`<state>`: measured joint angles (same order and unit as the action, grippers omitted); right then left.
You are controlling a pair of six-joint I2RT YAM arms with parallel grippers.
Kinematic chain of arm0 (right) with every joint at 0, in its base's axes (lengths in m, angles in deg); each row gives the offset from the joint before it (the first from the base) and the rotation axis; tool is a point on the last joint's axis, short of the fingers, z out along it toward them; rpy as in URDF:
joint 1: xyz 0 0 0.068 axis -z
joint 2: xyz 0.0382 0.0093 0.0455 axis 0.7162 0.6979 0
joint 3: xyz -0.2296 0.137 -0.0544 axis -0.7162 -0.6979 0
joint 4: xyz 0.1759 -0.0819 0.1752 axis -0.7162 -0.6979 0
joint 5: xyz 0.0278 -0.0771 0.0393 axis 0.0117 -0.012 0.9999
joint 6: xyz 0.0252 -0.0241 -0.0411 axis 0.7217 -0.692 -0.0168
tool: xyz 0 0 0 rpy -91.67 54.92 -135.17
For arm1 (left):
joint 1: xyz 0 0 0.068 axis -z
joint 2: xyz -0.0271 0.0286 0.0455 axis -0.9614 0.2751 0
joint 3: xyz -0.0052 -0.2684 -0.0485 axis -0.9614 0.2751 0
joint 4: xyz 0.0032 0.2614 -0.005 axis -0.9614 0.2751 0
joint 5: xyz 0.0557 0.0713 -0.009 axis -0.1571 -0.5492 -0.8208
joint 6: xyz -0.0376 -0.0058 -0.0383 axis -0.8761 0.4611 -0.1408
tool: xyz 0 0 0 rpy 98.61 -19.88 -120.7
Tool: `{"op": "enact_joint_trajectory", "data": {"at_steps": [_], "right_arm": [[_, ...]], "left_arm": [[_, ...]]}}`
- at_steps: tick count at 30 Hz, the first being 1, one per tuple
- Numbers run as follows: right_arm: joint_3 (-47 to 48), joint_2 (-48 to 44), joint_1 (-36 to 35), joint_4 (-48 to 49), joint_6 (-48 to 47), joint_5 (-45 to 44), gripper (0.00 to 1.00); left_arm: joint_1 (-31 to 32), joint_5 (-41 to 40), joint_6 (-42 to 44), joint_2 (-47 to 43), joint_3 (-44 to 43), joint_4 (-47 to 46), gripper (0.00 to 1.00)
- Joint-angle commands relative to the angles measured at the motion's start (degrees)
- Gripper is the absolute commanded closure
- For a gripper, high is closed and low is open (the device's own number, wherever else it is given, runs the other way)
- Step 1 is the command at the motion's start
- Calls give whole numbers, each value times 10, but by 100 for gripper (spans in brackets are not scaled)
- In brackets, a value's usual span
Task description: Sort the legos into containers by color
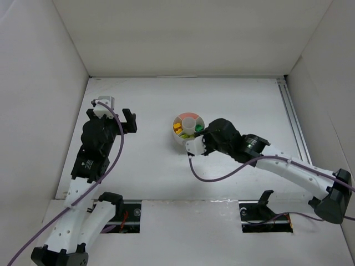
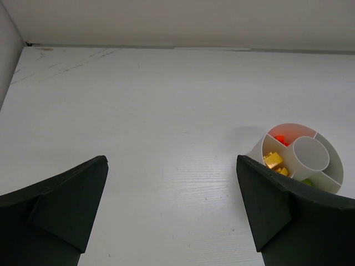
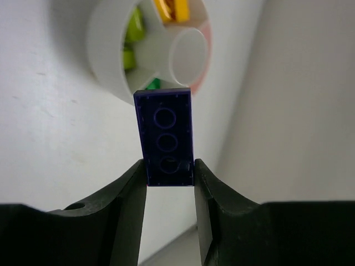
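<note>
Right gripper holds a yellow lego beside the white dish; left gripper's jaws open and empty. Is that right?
No. The lego in the right gripper is dark purple, not yellow; the right wrist view shows it. It is beside the white dish, and the left gripper has its jaws open and empty.

Open table (image 1: 150,105) separates left claw (image 2: 172,163) from dish (image 1: 176,134); right claw (image 3: 170,169) blocks the dish's near side.

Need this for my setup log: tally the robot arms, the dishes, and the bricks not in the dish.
Robot arms: 2, left arm and right arm
Dishes: 1, the white dish
Bricks outside the dish: 1, the purple brick pinched in the right gripper
Total: 4
</note>
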<state>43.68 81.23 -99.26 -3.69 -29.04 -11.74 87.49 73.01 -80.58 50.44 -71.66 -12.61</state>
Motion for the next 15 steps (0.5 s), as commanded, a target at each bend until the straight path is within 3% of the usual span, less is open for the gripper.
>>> {"op": "enact_joint_trajectory", "data": {"at_steps": [1,8,15], "right_arm": [[-31,-9,29,158,-111,-98,95],[-4,57,61,250,-207,-137,96],[-11,74,85,314,-374,-116,96]], "left_arm": [[-7,-8,-5,-10,4,-41,0],[-7,-3,-5,6,-1,-58,0],[-7,-3,-10,17,6,-69,0]]}}
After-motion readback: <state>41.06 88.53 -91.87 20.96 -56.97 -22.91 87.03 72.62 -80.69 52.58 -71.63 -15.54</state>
